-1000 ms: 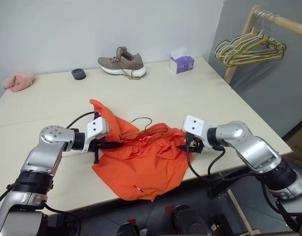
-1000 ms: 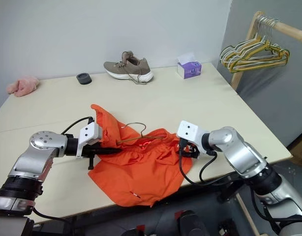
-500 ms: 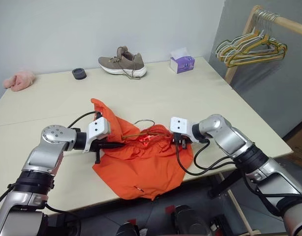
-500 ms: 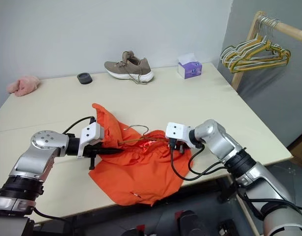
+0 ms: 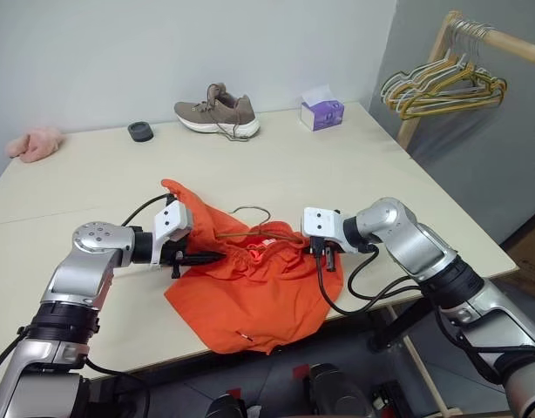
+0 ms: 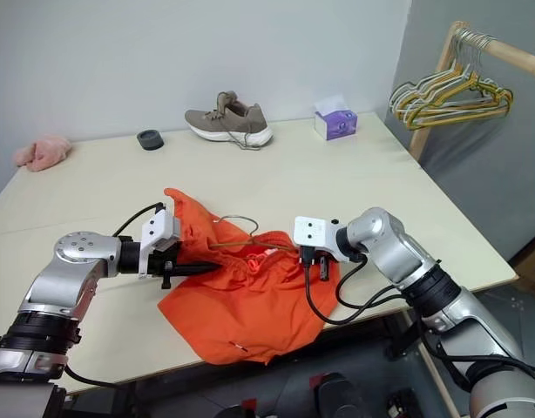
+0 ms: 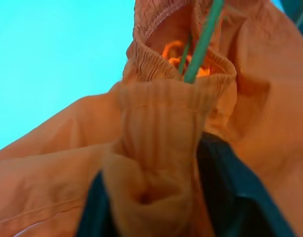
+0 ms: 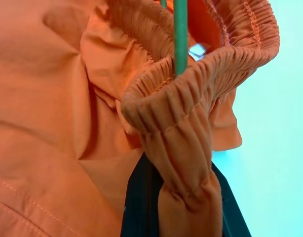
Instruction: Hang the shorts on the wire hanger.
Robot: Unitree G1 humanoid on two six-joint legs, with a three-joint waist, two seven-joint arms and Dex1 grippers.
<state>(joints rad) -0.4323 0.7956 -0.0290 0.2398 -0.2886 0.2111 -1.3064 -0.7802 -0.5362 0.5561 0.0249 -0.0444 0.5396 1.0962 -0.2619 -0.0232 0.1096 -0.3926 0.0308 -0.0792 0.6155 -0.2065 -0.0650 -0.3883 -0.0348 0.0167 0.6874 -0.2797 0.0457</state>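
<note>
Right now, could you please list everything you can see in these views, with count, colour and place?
shorts: one, bright orange, rumpled at the table's near edge between both claws.
wire hanger: one, dull olive, hook sticking out behind the shorts, wire running into the waistband.
shoe: one, taupe with white sole, far side of the table.
tissue box: one, purple, far right corner.
small ring-shaped object: one, dark grey, left of the shoe.
fluffy cloth: one, pink, far left edge.
table: one, pale beige.
hangers: a bunch, yellow, green and silver, on a wooden rail at right.
left claw: one, black, waistband fabric between its fingers.
right claw: one, black, shut on the waistband.
</note>
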